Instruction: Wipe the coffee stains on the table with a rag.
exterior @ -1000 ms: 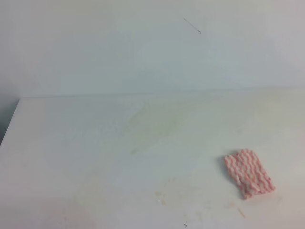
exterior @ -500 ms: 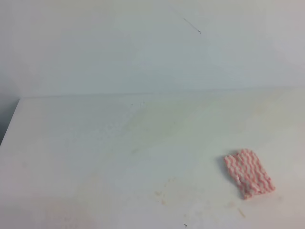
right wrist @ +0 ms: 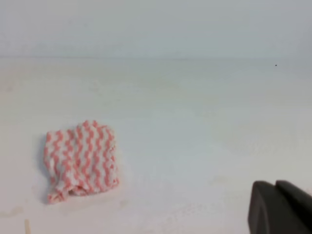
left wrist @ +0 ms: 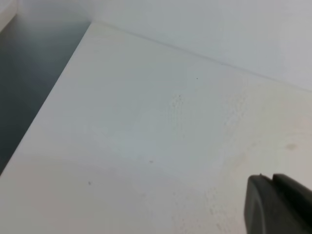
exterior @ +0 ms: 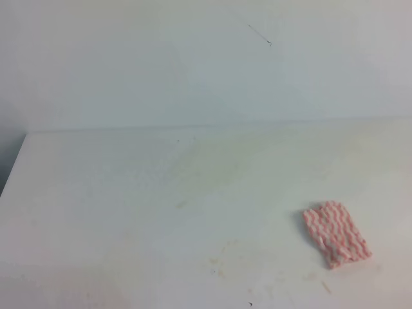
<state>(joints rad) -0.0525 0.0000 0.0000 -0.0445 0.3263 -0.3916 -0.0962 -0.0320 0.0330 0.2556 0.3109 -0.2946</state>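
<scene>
The rag [exterior: 337, 234], pink-red and white zigzag, lies crumpled and flat on the white table [exterior: 96, 193] at the front right. It also shows in the right wrist view [right wrist: 80, 158]. A few pale brown coffee splotches [exterior: 217, 265] lie near the front edge, left of the rag. No distinct puddle shows. Neither gripper appears in the high view. The left gripper [left wrist: 278, 204] shows only as a black part at the lower right of its wrist view. The right gripper [right wrist: 279, 207] shows the same way, right of the rag and apart from it. Their jaws are hidden.
Faint yellowish smears [exterior: 215, 168] cross the middle of the table. The white wall [exterior: 193, 64] rises behind the table's far edge. The table's left edge [left wrist: 46, 105] drops to a dark gap. A small tan fleck [right wrist: 27, 225] lies in front of the rag.
</scene>
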